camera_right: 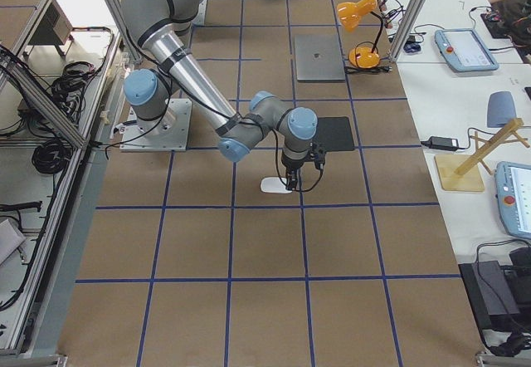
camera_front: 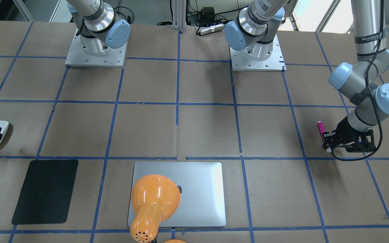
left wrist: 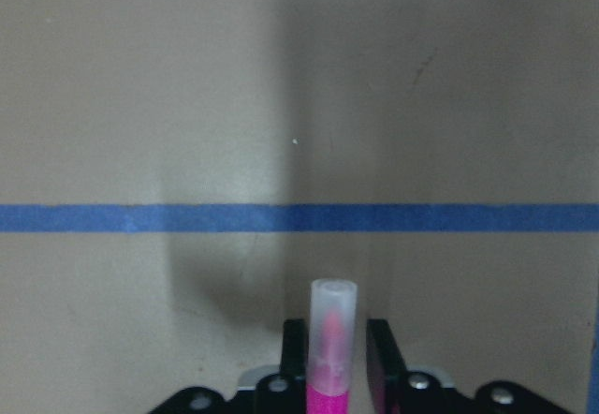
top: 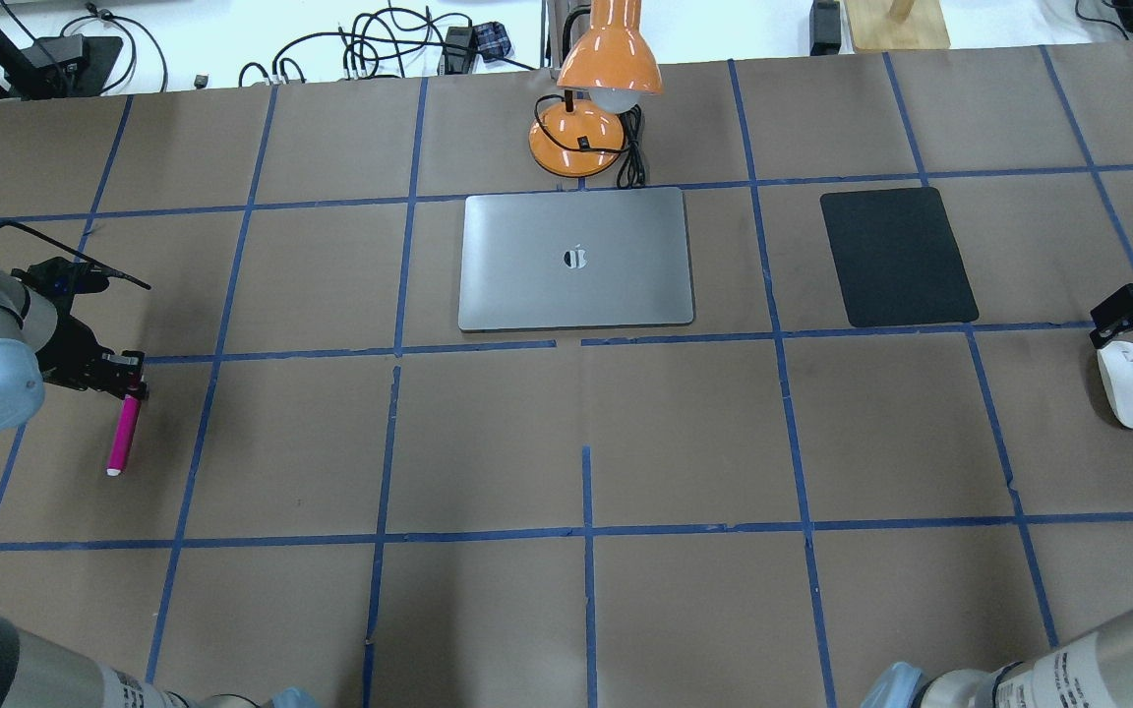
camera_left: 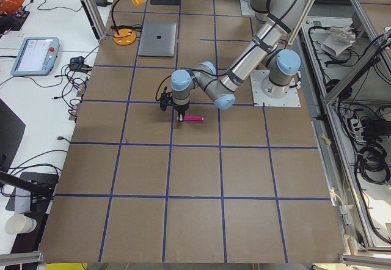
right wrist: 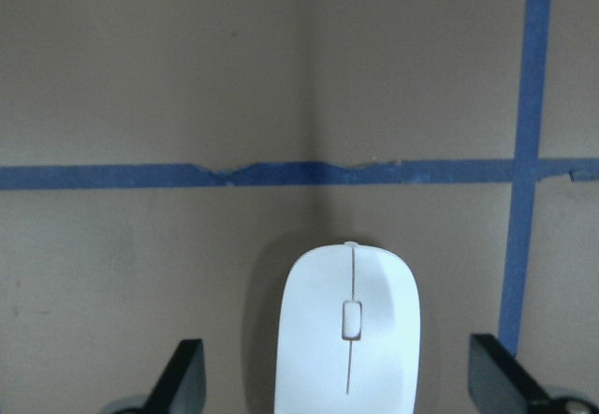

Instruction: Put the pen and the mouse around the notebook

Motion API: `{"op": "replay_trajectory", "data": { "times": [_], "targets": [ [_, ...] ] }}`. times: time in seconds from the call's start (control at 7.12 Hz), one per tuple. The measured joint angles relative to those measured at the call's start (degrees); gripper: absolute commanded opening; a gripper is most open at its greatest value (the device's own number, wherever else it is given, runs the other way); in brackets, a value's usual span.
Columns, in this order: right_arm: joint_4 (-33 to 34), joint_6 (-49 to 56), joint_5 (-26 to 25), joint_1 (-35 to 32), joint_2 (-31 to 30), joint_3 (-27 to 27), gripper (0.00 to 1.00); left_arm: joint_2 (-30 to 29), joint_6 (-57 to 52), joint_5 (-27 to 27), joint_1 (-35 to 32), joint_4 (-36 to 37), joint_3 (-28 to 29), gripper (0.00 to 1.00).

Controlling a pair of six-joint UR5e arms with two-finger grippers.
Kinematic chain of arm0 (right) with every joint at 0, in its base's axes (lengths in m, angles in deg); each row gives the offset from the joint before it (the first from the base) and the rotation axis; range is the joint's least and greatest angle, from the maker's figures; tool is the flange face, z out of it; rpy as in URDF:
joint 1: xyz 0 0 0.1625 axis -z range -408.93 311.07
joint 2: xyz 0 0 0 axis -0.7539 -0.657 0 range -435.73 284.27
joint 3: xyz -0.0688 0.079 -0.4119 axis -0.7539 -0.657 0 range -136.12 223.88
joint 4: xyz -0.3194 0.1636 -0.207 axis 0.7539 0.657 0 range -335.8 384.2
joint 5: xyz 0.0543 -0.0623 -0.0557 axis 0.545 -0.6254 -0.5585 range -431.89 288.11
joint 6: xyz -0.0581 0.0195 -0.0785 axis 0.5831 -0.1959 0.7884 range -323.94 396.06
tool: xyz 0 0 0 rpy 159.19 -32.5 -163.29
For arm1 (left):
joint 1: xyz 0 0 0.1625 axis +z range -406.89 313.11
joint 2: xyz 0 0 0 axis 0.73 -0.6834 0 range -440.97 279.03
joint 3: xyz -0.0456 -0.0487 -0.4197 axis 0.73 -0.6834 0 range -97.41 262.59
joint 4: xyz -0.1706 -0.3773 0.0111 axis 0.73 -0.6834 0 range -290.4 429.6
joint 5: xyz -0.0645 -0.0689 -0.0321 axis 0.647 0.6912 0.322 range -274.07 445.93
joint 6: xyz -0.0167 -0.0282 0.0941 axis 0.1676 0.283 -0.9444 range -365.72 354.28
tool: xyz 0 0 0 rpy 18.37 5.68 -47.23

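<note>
The silver-grey notebook (top: pixel 576 261) lies closed at the middle of the table's far side. Far out on the left lies the magenta pen (top: pixel 124 433), level with the table. My left gripper (top: pixel 132 379) is at its far end. In the left wrist view the fingers (left wrist: pixel 379 362) press close on either side of the pen (left wrist: pixel 332 339), at its translucent cap. The white mouse (top: pixel 1131 385) rests on the table at the far right. My right gripper (right wrist: pixel 342 381) is open and straddles the mouse (right wrist: pixel 351 330), its fingers well clear of both sides.
A black mat (top: pixel 896 258) lies between the notebook and the mouse. An orange desk lamp (top: pixel 611 59) stands just behind the notebook, its head (camera_front: pixel 154 199) hanging over the lid. Blue tape lines grid the brown table (top: pixel 586 442).
</note>
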Motion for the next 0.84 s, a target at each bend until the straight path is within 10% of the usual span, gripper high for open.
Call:
{"op": "replay_trajectory", "data": {
  "times": [0.42, 0.84],
  "targets": [
    [0.8, -0.2, -0.7, 1.9, 0.8, 3.5, 1.0, 1.5, 3.4, 0.2, -1.3, -2.7, 0.9, 0.0],
    [1.6, -0.2, -0.8, 2.0, 1.2, 3.9, 0.69, 5.6, 45.3, 0.1, -16.3, -8.1, 1.5, 0.0]
  ]
}}
